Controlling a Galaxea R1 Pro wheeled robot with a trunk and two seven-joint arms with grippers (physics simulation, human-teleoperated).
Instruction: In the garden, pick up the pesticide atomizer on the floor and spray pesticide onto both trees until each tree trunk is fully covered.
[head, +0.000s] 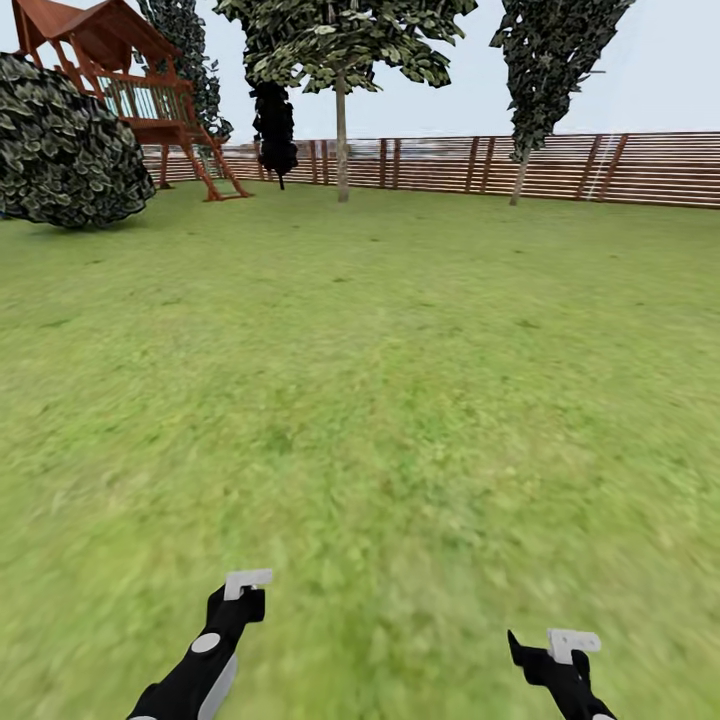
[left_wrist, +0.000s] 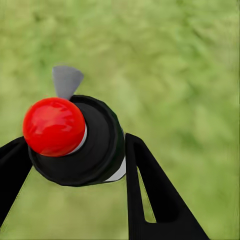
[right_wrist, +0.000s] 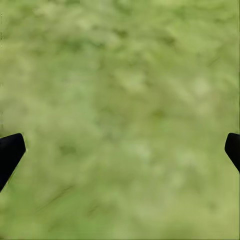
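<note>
My left gripper (head: 243, 597) hangs low over the floor (head: 380, 400), the green lawn, and is shut on the pesticide atomizer (left_wrist: 95, 145). In the left wrist view the atomizer is a round black body with a red knob on top and a grey nozzle tip, sitting between the black fingers (left_wrist: 150, 195) of my left gripper (left_wrist: 75, 141). My right gripper (head: 545, 645) is open and empty; in its wrist view the right gripper (right_wrist: 120, 145) has only grass between its spread tips. Two trees stand far off by the fence, one with a pale trunk (head: 341, 140), the other with a trunk (head: 519, 178) further right.
A brown slatted fence (head: 600, 168) closes the far side of the garden. A wooden play tower (head: 130, 90) with a ladder and a big round bush (head: 65, 150) stand at the far left. A thin black-leaved tree (head: 274, 125) is beside the play tower. Open lawn lies ahead.
</note>
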